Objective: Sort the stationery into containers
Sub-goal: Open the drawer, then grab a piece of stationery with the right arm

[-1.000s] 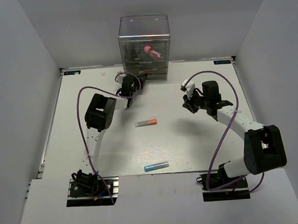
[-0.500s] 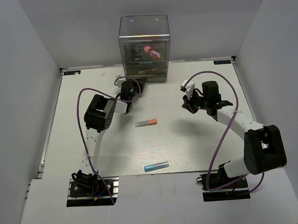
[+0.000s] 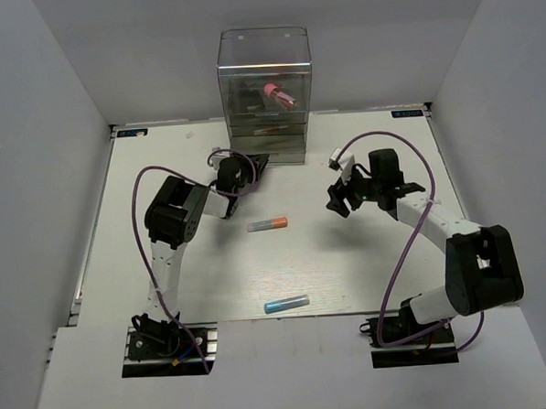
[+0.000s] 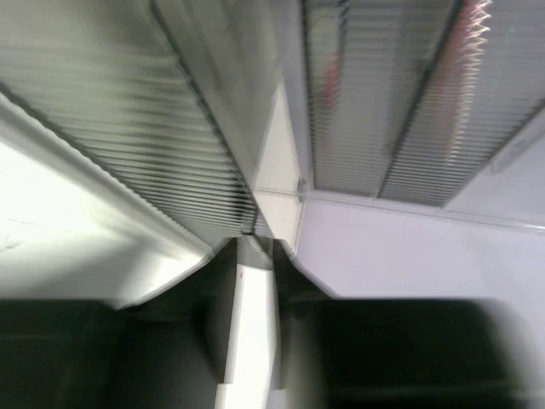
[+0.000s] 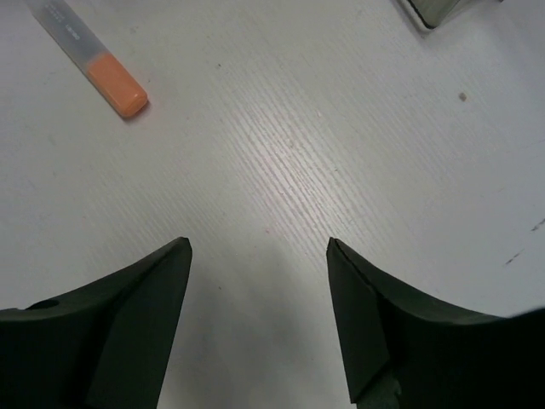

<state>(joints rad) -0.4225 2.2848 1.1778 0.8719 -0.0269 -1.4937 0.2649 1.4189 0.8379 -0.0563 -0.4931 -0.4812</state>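
A white tabletop (image 3: 331, 266) with a fine streaked grain fills the middle of the scene. Plain pale walls enclose it on the left (image 3: 31, 135), right (image 3: 514, 82) and far (image 3: 383, 34) sides. Small blue labels sit at its far left (image 3: 132, 133) and far right (image 3: 407, 113) corners.

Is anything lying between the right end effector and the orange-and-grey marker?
Nothing. The right wrist view shows only bare white table between the open right end effector and the orange-and-grey marker.
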